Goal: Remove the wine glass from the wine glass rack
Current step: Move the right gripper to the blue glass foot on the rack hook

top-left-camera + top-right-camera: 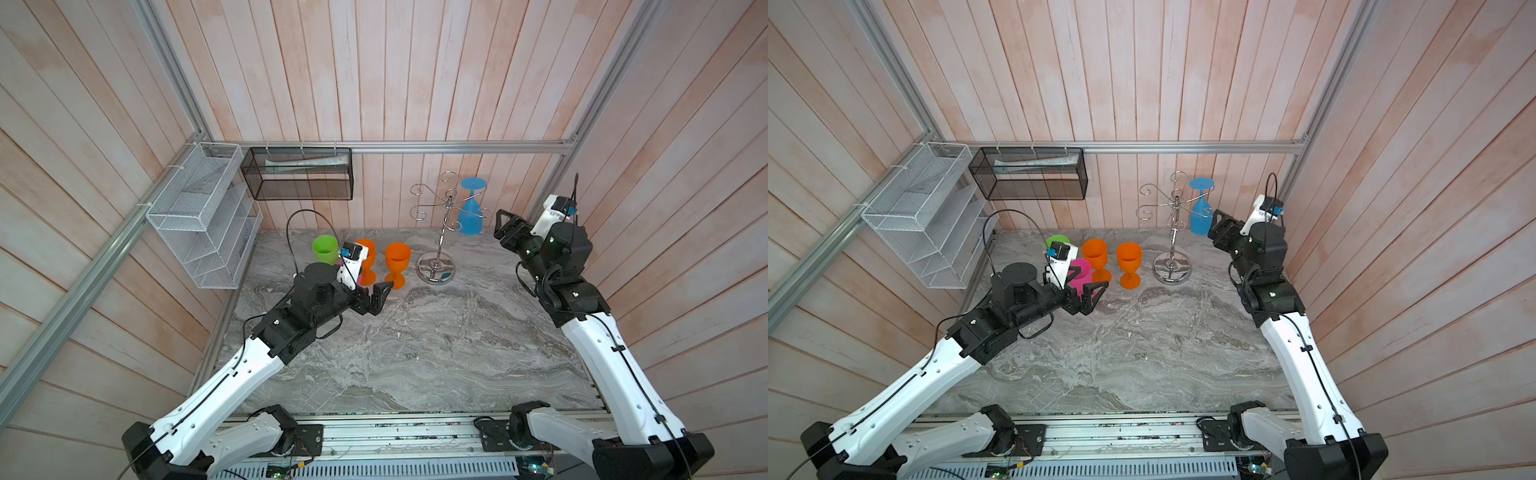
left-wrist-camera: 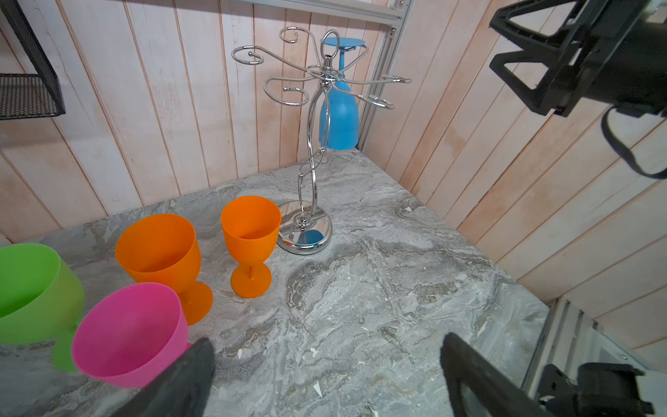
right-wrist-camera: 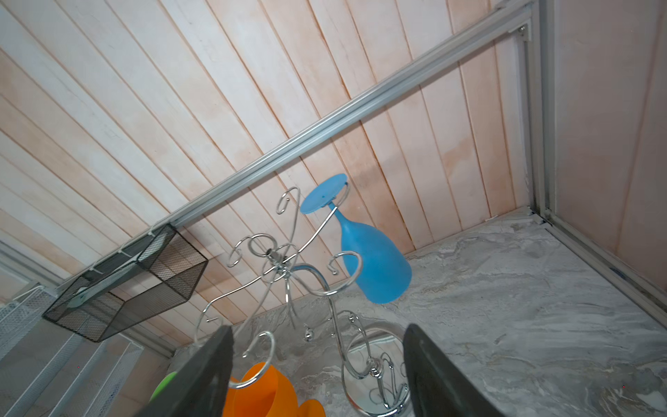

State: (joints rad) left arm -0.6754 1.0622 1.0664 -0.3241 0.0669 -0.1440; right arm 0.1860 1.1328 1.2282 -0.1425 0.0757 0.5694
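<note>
I see the blue wine glass [image 1: 471, 218] hanging upside down, its round foot caught in a curled arm on the far right of the wine glass rack [image 1: 435, 269], bowl mouth down above the marble top. The rack is shiny chrome wire with a twisted stem, standing upright on its round mirrored base near the back wall.

The wine glass rack [image 1: 432, 266] is shiny silver metal wire, and its round base is like a mirror. The blue wine glass [image 1: 470, 218] looks like smooth, dull plastic. The orange cups [image 2: 251, 227], pink cup [image 2: 126, 332] and green cup [image 2: 29, 281] look the same. The table top [image 1: 415, 353] looks like smooth grey stone. The walls [image 1: 374, 83] are pale wood boards. The far rail [image 1: 415, 146] is dull metal. The white basket [image 1: 195, 216] and black basket [image 1: 297, 178] are metal mesh.
</note>
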